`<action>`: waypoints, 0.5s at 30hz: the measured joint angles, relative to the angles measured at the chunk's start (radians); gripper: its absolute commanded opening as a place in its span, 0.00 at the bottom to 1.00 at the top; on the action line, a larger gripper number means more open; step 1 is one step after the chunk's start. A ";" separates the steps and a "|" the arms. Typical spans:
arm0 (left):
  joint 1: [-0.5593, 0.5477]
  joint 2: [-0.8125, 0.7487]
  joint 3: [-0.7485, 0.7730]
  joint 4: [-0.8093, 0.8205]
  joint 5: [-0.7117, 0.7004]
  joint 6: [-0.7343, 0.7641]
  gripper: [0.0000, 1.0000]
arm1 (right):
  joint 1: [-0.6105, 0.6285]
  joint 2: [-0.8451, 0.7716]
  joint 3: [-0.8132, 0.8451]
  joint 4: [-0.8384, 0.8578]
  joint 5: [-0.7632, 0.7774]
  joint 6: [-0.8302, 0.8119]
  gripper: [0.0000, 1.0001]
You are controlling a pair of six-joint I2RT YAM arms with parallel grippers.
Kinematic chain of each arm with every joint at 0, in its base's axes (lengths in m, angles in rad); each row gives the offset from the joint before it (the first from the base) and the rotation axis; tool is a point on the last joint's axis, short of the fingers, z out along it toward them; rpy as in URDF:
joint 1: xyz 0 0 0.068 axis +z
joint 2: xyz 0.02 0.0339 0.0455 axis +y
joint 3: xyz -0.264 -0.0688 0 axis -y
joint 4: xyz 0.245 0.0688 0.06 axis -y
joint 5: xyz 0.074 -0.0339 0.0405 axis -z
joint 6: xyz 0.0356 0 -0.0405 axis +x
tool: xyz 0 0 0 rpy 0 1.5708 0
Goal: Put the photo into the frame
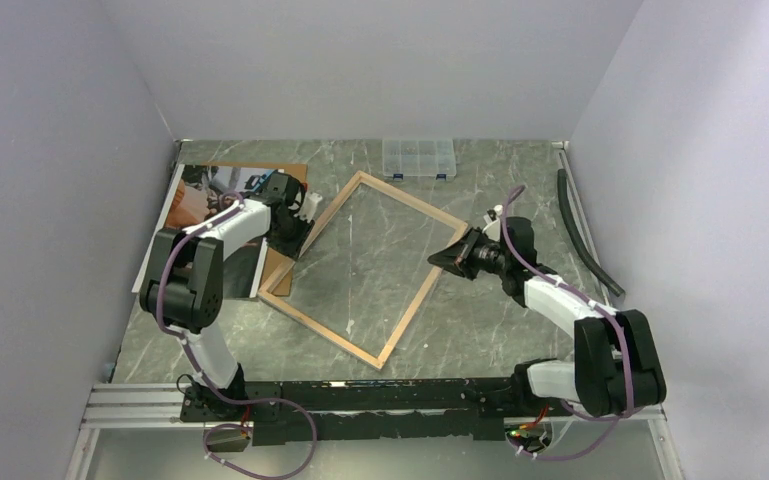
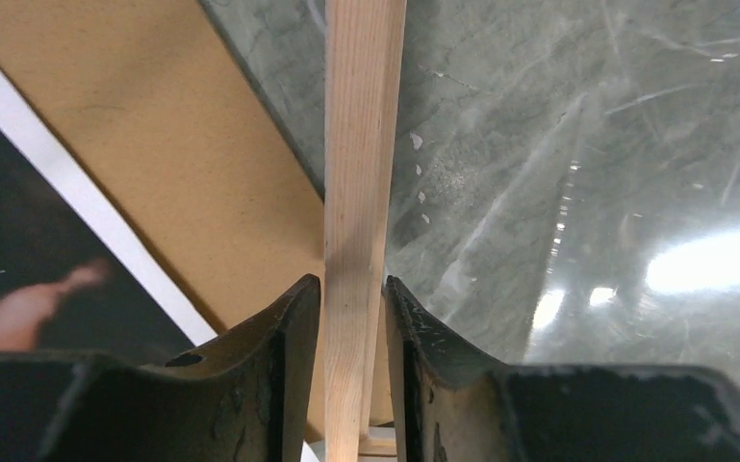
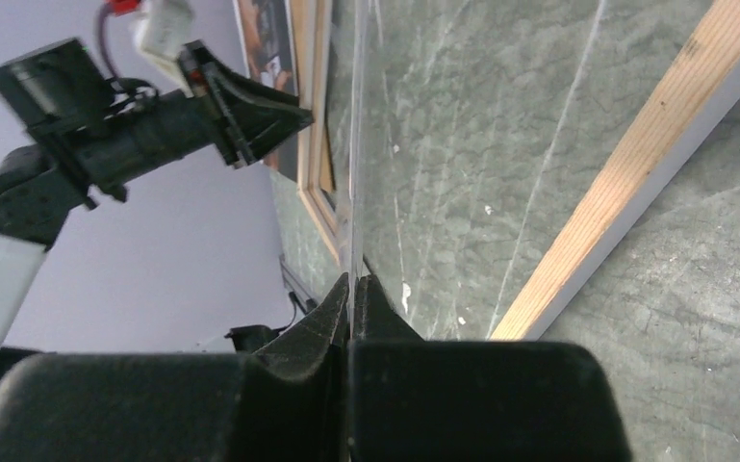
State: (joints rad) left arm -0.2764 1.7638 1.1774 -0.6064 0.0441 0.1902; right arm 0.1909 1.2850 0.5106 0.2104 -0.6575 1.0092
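— How does the frame (image 1: 365, 265) look, and where is it?

— It lies flat on the counter (image 1: 480, 330), in the middle, turned like a diamond. The light wood side is up, and the green marble shows through the clear pane. In the right wrist view a white face shows under the wood.

— And the photo (image 1: 192, 200)?

— It is at the far left, outside the frame. It is dark with orange-brown parts and has a thin white margin. It lies on a brown board (image 2: 173, 164), and the board sticks out at its far and right sides.

— What are the claws doing?

— The left claw (image 2: 354, 289) has its fingers on both sides of the frame's left wooden side, and they are closing on the wood. The right claw (image 3: 350, 281) is at the frame's right corner, with the fingers fully together. A thin clear edge runs up from their tips; I cannot tell if it is held.

— Does something stand in the way?

— The left arm crosses above the photo and covers a part of it. The frame's left side lies over the edge of the board.

— Other things?

— A clear box (image 1: 418, 157) with compartments stands at the far edge, close to the frame; what is inside is too small to see. A black hose (image 1: 580, 235) lies along the right wall.
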 measured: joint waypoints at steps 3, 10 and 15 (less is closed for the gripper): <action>0.000 0.029 0.000 0.000 0.001 -0.008 0.28 | -0.037 -0.037 0.011 -0.025 -0.047 -0.013 0.00; 0.003 0.047 0.018 -0.020 0.038 -0.054 0.09 | -0.092 -0.095 0.106 -0.085 -0.134 -0.041 0.00; -0.003 0.060 0.037 -0.069 0.074 -0.119 0.07 | -0.139 -0.111 0.158 -0.118 -0.164 -0.056 0.00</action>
State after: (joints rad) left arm -0.2794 1.8233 1.2148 -0.6758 0.1181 0.0715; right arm 0.0517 1.1744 0.6685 0.0925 -0.8211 0.9531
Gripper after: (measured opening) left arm 0.206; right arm 0.010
